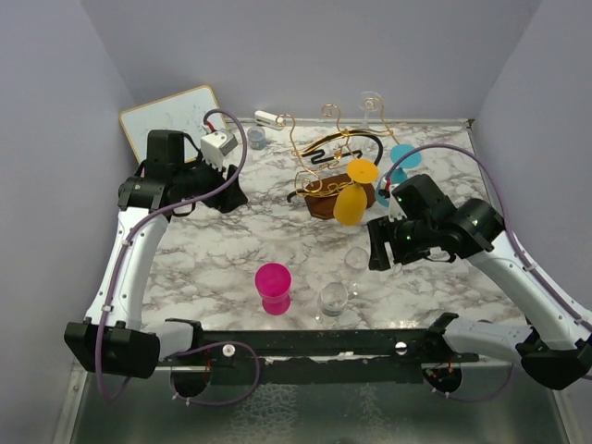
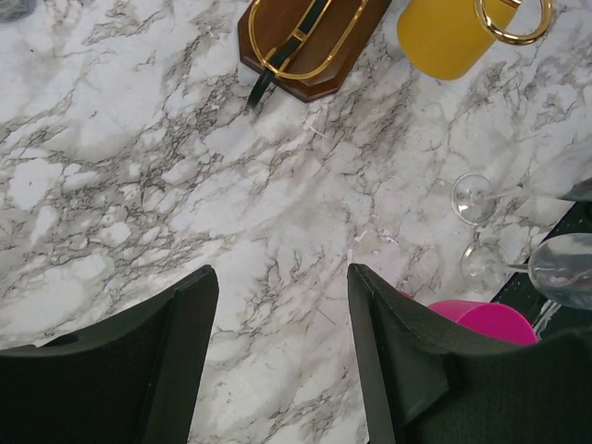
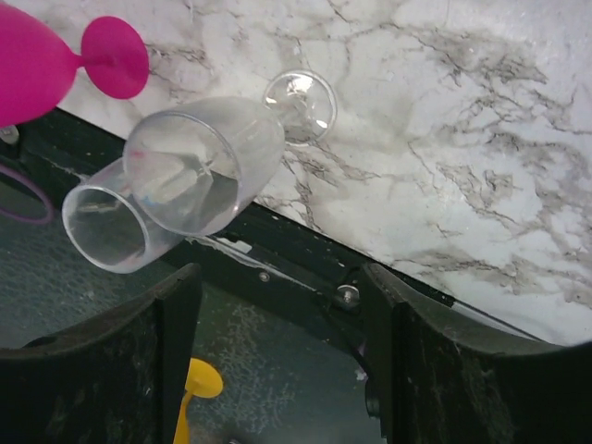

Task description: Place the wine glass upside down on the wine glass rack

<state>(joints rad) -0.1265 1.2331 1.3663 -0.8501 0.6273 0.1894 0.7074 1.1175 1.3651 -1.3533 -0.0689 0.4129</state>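
Note:
The wine glass rack (image 1: 319,159) is gold wire on a brown base (image 2: 305,55), at the back middle of the table. A yellow wine glass (image 1: 351,201) hangs on it upside down, and a blue one (image 1: 403,156) is at its right. Two clear wine glasses (image 1: 333,298) (image 1: 356,258) and a pink one (image 1: 273,287) stand upright near the front. My right gripper (image 1: 379,245) is open and empty, just right of the clear glasses; one clear glass (image 3: 180,185) shows up and left of its fingers. My left gripper (image 1: 222,196) is open and empty, left of the rack.
A whiteboard (image 1: 171,116) leans at the back left, with a white box (image 1: 219,146) beside it. A small clear glass (image 1: 256,137) stands by the back wall, and a clear wine glass hangs upside down at the back of the rack. The black rail (image 1: 324,344) runs along the table's front edge.

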